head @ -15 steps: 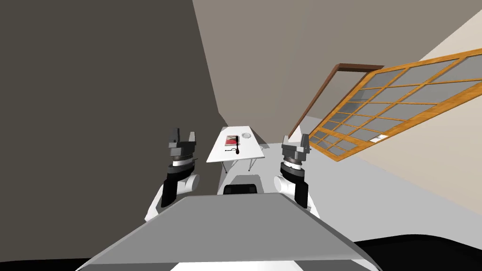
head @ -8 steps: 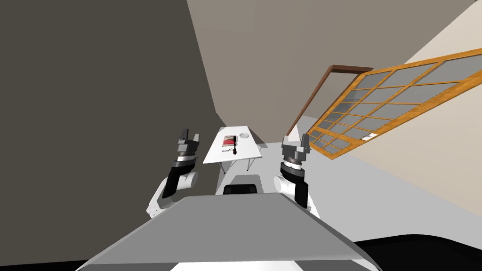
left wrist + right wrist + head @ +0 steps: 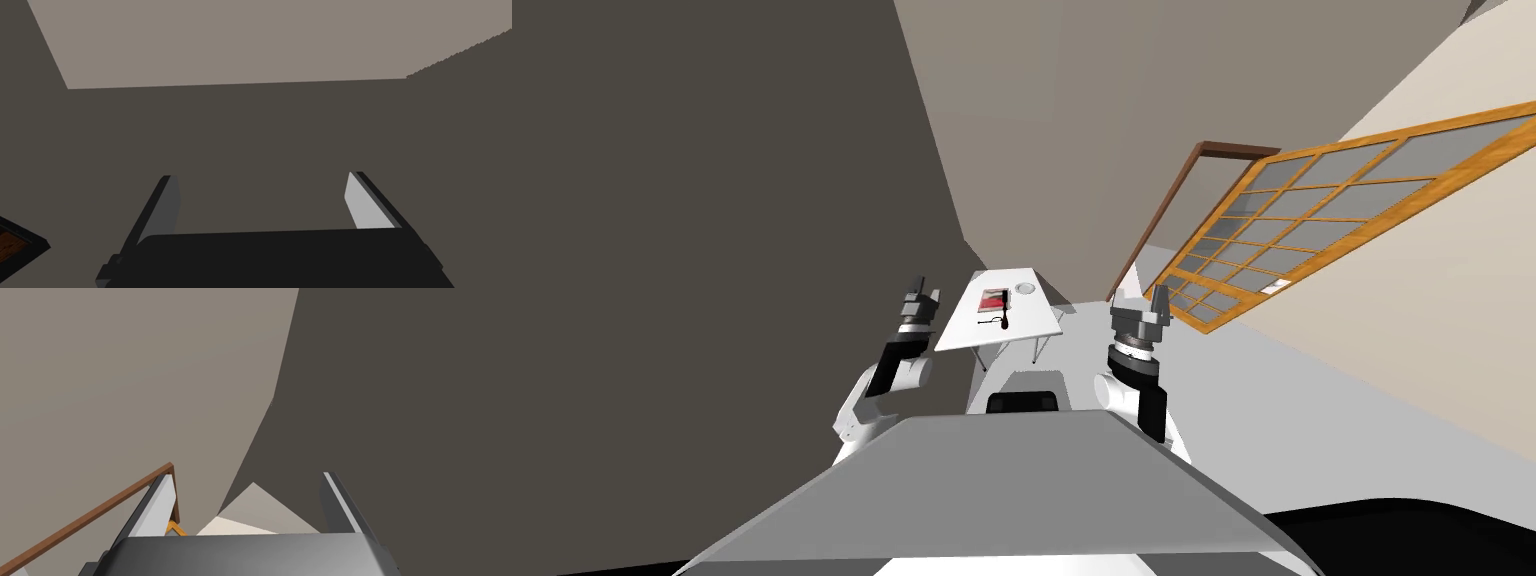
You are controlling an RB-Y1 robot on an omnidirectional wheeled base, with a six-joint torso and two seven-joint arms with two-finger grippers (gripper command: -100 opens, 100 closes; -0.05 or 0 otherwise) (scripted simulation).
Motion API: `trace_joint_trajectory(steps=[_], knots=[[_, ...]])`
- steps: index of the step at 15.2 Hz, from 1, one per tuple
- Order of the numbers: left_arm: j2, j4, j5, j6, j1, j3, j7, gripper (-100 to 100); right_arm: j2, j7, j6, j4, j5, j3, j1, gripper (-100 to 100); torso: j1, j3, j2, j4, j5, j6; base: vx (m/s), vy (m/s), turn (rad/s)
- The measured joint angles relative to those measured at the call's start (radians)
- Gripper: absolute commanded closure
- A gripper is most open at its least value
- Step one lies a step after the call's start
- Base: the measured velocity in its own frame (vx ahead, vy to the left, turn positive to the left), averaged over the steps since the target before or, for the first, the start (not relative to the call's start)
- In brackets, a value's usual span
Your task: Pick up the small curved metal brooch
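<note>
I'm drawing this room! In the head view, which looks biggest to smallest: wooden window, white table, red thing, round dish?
1. wooden window
2. white table
3. red thing, then round dish: both small, but the red thing is clearly bigger.

White table [image 3: 960,336] stands ahead, well apart from left claw [image 3: 921,295] and right claw [image 3: 1144,298], grey floor [image 3: 1082,350] between. Dark wall [image 3: 712,250] runs close beside the left claw. Red pad [image 3: 994,299] and white dish [image 3: 1025,289] lie toward the table's far edge; its near edge is bare.

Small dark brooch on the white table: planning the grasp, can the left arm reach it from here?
Probably not yet. The small dark brooch lies on the white table, some way ahead; the open left gripper hangs raised, seemingly well short of it. Nothing stands between.
</note>
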Motion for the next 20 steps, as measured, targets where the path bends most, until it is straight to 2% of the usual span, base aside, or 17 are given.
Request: trace_joint_trajectory(steps=[3, 5, 8, 16, 20], knots=[[0.015, 0.040, 0.007, 0.056, -0.021, 0.014, 0.016, -100, 0.000, 0.000, 0.000, 0.000, 0.000, 0.000, 0.000, 0, 0.001, 0.000, 0.000, 0.000, 0.000, 0.000, 0.014, -0.046, -0.040], [0.028, 0.087, 0.013, 0.084, -0.047, 0.027, 0.027, -100, 0.000, 0.000, 0.000, 0.000, 0.000, 0.000, 0.000, 0, 0.002, 0.000, 0.000, 0.000, 0.000, 0.000, 0.009, -0.035, -0.047], [0.041, 0.114, 0.020, 0.141, -0.074, 0.040, 0.039, -100, 0.000, 0.000, 0.000, 0.000, 0.000, 0.000, 0.000, 0, 0.001, 0.000, 0.000, 0.000, 0.000, 0.000, 0.008, -0.052, -0.066], [0.076, 0.242, 0.039, 0.290, -0.155, 0.081, 0.079, -100, 0.000, 0.000, 0.000, 0.000, 0.000, 0.000, 0.000, 0, 0.001, 0.000, 0.000, 0.000, 0.000, 0.000, 0.010, -0.046, -0.048], [0.090, 0.279, 0.048, 0.366, -0.183, 0.099, 0.098, -100, 0.000, 0.000, 0.000, 0.000, 0.000, 0.000, 0.000, 0, 0.001, 0.000, 0.000, 0.000, 0.000, 0.000, 0.014, -0.049, -0.054]])
